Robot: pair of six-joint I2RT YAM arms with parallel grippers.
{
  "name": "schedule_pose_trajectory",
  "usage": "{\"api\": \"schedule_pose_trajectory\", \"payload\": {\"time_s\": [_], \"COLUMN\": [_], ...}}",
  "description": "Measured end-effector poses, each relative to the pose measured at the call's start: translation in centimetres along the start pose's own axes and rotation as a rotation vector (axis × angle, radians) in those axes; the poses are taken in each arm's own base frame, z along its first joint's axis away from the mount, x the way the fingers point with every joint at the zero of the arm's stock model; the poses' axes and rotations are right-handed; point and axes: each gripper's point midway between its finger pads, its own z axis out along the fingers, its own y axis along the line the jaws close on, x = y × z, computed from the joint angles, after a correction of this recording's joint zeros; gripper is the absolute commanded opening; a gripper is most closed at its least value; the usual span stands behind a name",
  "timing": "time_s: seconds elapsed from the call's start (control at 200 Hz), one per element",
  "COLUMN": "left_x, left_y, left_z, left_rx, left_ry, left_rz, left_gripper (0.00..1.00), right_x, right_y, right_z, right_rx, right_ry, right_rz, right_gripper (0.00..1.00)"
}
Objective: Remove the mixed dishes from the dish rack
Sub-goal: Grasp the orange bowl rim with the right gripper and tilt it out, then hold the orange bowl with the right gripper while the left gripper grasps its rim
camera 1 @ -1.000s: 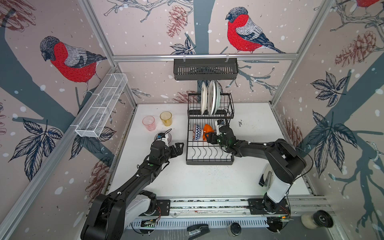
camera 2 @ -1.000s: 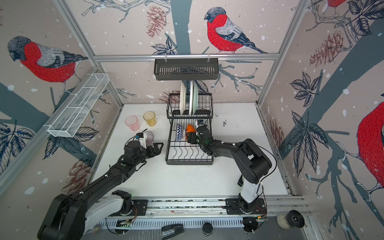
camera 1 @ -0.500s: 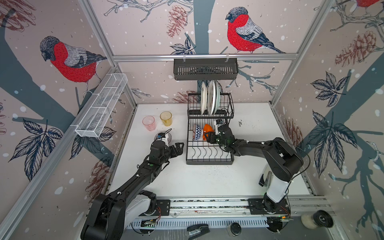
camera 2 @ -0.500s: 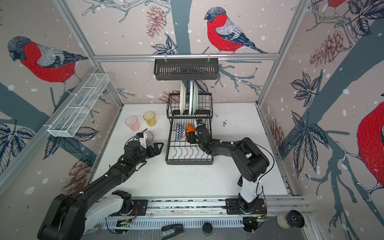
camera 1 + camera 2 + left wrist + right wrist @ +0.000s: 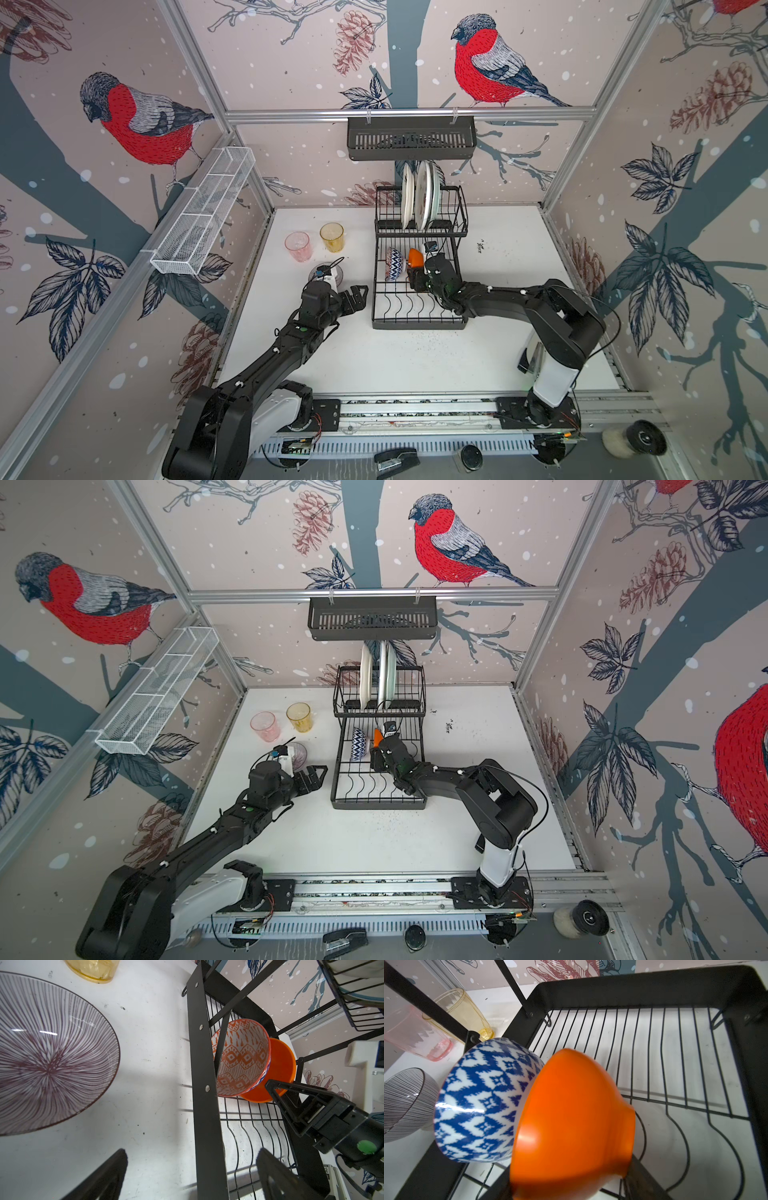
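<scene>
At left, the tumblers [image 5: 298, 246] and ribbed bowl [image 5: 47, 1053] stand on the tabletop [image 5: 415, 361]. The left gripper [image 5: 358, 296] hovers spread and empty beside the dish rack [image 5: 417, 325]. In the rack's lower tray, the right gripper [image 5: 416, 272] clasps the orange bowl [image 5: 415, 257], just beside the blue-patterned bowl [image 5: 394, 262]. The next move is likely to lift the orange bowl clear of the wires without dragging its neighbour.

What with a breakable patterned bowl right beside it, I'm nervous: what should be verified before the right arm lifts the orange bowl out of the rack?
1. Reach: right end effector at the rim of the orange bowl: ok.
2. Grip on it firm: cannot tell.
3. Neighbour: blue-patterned bowl apart from it: not ok, they appear to touch.
4. Lift path past the slanted strut of the dish rack: cannot tell.
5. Bystander: left end effector open, empty, outside the rack: ok.
6. Set-down: bare table in front of the rack: ok.
</scene>
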Motion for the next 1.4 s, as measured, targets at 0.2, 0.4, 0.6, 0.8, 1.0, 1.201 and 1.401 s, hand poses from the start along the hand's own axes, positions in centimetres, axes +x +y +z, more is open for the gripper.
{"api": "schedule_pose_trajectory", "payload": {"time_s": [0.2,0.4,0.6,0.8,1.0,1.201,1.401], "left_x": [0.0,0.0,0.1,0.1,-0.2,-0.8,-0.7], "left_y": [-0.1,-0.2,-0.4,-0.5,-0.8,-2.3,-5.2], "left_z": [0.0,0.0,-0.1,-0.1,-0.2,-0.7,-0.8], "left_rx": [0.003,0.008,0.022,0.025,0.036,0.083,0.145], "left_ry": [0.001,0.002,0.008,0.008,0.001,-0.011,-0.005], "left_rz": [0.000,0.000,0.000,-0.001,-0.015,-0.010,0.020], "left_gripper": [0.97,0.97,0.97,0.97,0.97,0.97,0.94], "right_x": [-0.5,-1.1,-1.2,-1.5,-1.6,-1.2,-1.5], "right_y": [-0.2,-0.5,-0.8,-0.5,-0.1,0.4,1.0], "right_z": [-0.8,-1.9,-2.9,-5.0,-7.0,-8.7,-10.3], "right_rx": [0.062,0.066,0.058,0.007,-0.061,-0.139,-0.226], "right_ry": [-0.024,-0.053,-0.061,-0.077,-0.088,-0.095,-0.116], "right_rz": [-0.052,-0.043,-0.010,0.051,0.109,0.167,0.211], "right_gripper": [0.54,0.54,0.54,0.55,0.55,0.56,0.56]}}
